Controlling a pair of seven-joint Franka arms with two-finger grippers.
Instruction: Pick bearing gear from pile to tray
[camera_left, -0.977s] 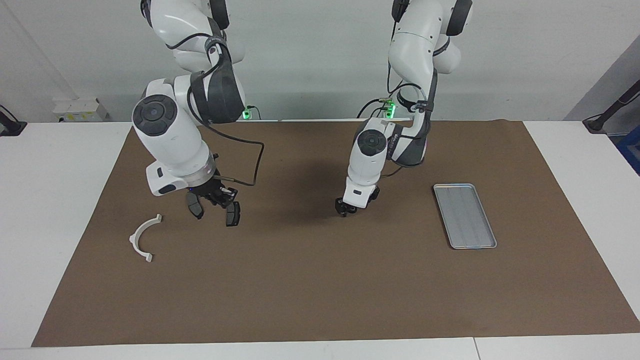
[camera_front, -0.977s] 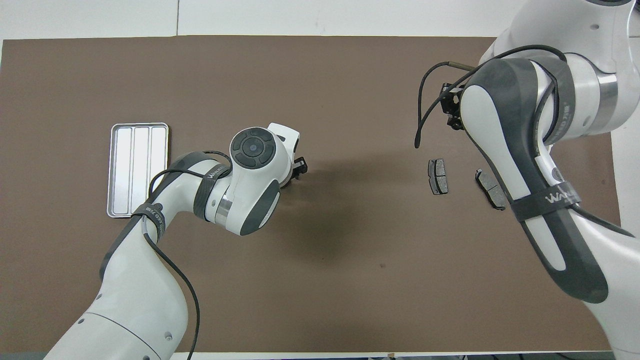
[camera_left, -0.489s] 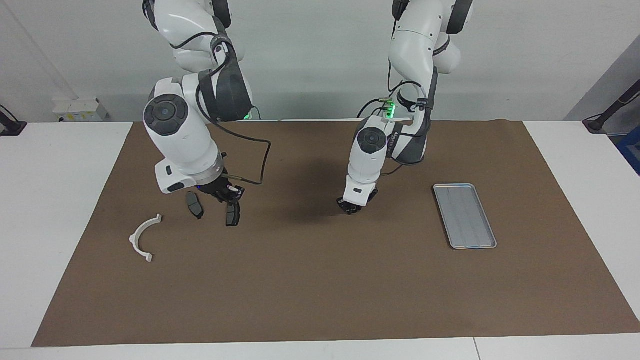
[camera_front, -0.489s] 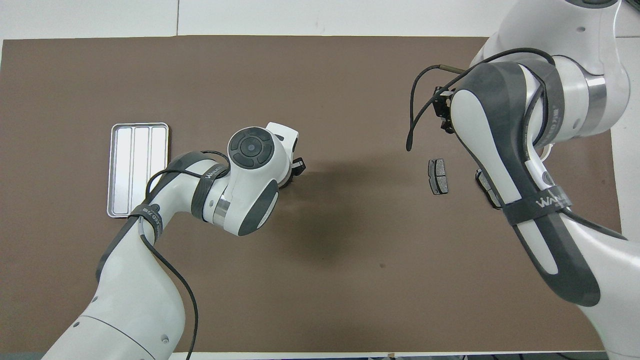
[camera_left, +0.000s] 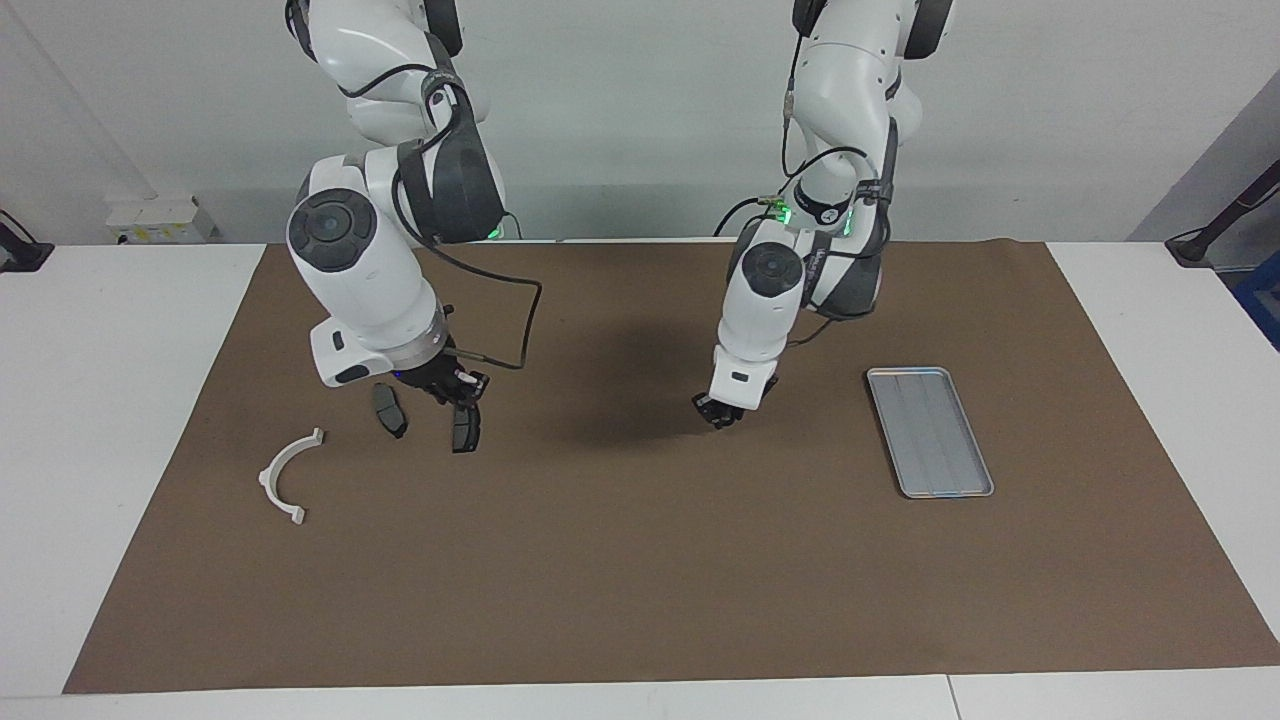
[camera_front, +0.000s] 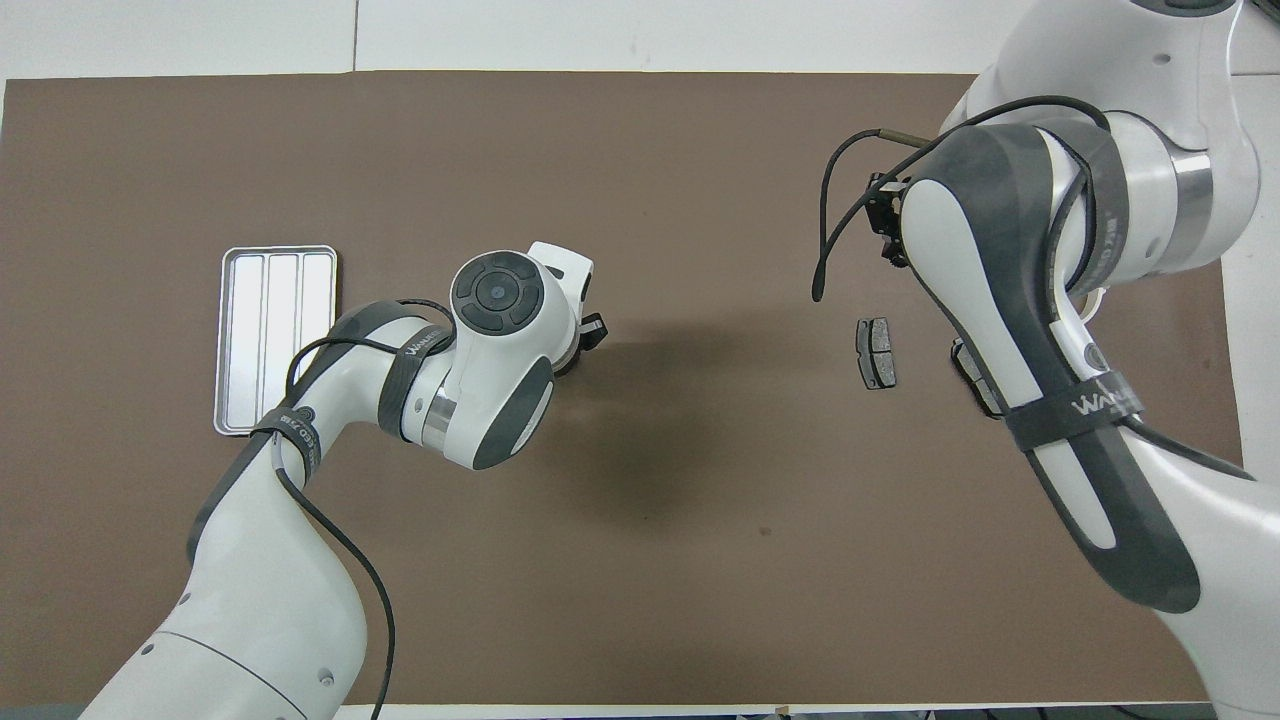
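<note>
Left gripper (camera_left: 722, 415) low over bare mat, between pile and tray; grip unreadable, possibly clenched on something tiny.
Right gripper (camera_left: 452, 388) over the two brake pads (camera_left: 466, 430), fingers' state not discernible. White bracket (camera_left: 284, 477) apart from the pads, closer to the mat's (camera_left: 640, 560) edge at the right arm's end. Tray (camera_left: 929, 431) at the left arm's end, wide open mat between it and the left gripper.

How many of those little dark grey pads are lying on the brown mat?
2. One brake pad lies on the mat just under the right hand; the other brake pad lies beside it, toward the white bracket. Smaller parts may be hidden under that arm.
</note>
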